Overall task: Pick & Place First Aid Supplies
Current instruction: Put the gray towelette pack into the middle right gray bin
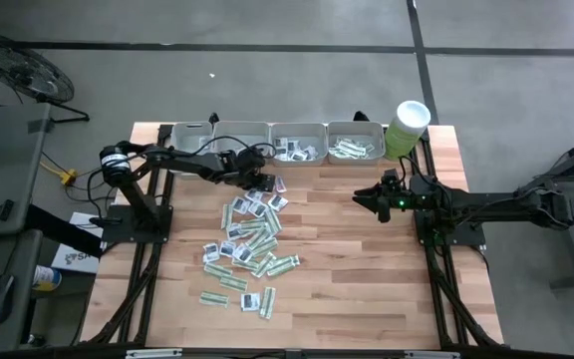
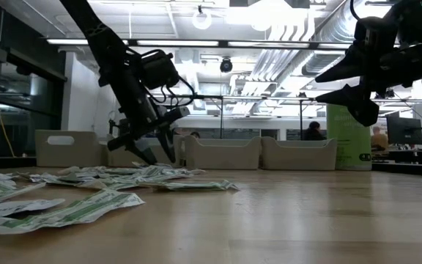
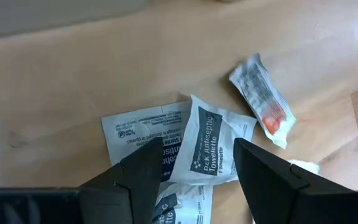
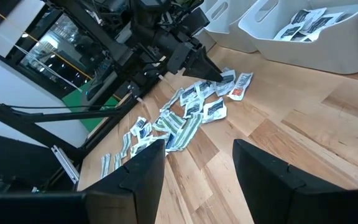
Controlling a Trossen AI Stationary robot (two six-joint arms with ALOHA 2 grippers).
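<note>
Hovering with jaws apart over the towelette sachet [image 3: 205,149], the left pincer [image 3: 194,180] should pinch this thin, limp packet's raised edge.

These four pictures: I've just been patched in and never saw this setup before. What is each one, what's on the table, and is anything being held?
You are looking at two dark robot arms at a wooden table. One picture looks straight down from above, one looks level across the tabletop, and the other two come from cameras on each arm's wrist.

A scatter of small flat first aid sachets lies on the table. Four grey trays line the far edge, two with sachets inside, beside a pale green tub.

The left end effector hangs open just above a white towelette sachet at the pile's far end. The right end effector waits open above bare wood. Neither holds anything.
</note>
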